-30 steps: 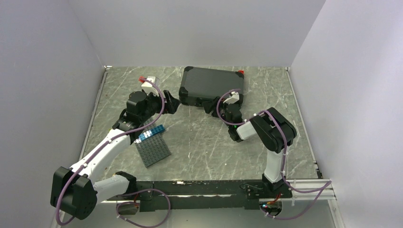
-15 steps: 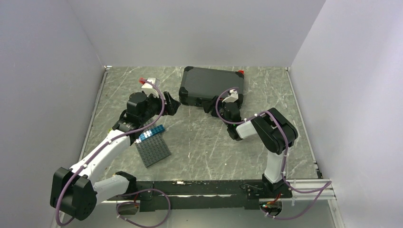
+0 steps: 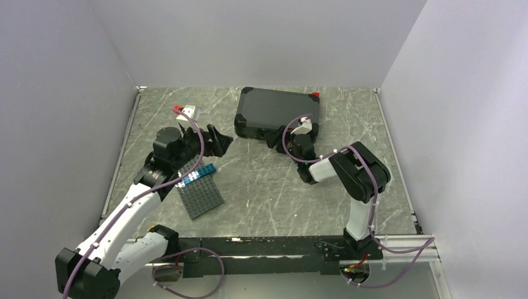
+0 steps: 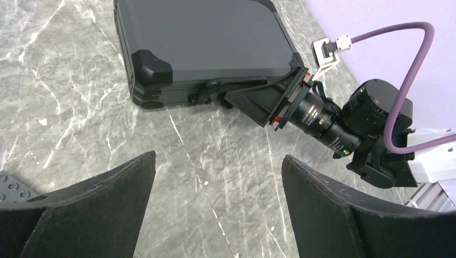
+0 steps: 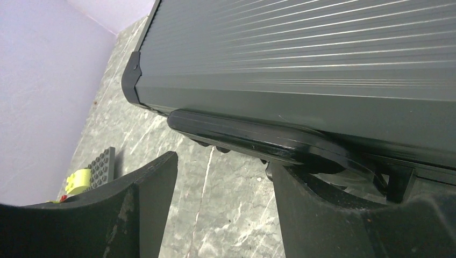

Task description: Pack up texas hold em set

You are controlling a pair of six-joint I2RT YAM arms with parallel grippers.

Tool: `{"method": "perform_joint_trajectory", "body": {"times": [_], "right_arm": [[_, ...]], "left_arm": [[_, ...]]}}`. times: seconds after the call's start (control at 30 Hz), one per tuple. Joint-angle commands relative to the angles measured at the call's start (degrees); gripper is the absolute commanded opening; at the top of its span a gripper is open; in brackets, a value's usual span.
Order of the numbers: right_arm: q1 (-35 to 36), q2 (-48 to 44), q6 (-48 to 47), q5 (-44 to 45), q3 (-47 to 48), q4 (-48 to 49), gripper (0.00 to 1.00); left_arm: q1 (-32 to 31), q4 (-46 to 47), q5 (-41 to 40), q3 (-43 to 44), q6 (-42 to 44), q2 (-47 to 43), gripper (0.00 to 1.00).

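1. Top view: the closed black case (image 3: 277,112) lies flat at the far side of the table (image 3: 261,180). The right gripper (image 3: 289,134) is at its near edge. The left gripper (image 3: 219,141) is to the left of the case and apart from it, just beyond the studded plate (image 3: 200,194) with blue bricks (image 3: 198,175).
2. Left wrist view: the left gripper (image 4: 218,215) has its jaws spread wide over bare table, with nothing between them. The case (image 4: 204,43) lies ahead, lid down, and the right gripper (image 4: 258,99) meets its handle (image 4: 215,86).
3. Right wrist view: the right gripper (image 5: 223,209) has its jaws apart, clamped on nothing. The handle (image 5: 258,141) crosses just above them along the side of the case (image 5: 301,48), and its right end sits by the right finger. Whether they touch I cannot tell. The plate (image 5: 99,164) and a yellow piece (image 5: 79,180) show far left.
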Motion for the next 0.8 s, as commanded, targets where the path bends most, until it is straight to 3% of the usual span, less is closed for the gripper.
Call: {"method": "perform_joint_trajectory", "body": {"times": [0.0, 0.5, 0.77], "right_arm": [[0.03, -3.02, -2.02, 4.64, 1.83, 3.89, 0.68], [1.10, -6.43, 0.43, 8.45, -2.32, 2.75, 0.67], [2.52, -8.55, 0.11, 8.71, -4.82, 1.49, 0.52]], "left_arm": [[0.24, -3.48, 2.64, 3.20, 1.76, -1.25, 0.92], [0.42, -11.78, 5.26, 8.14, 5.24, -2.14, 0.95], [0.76, -17.37, 6.55, 9.89, 9.27, -2.56, 0.96]]}}
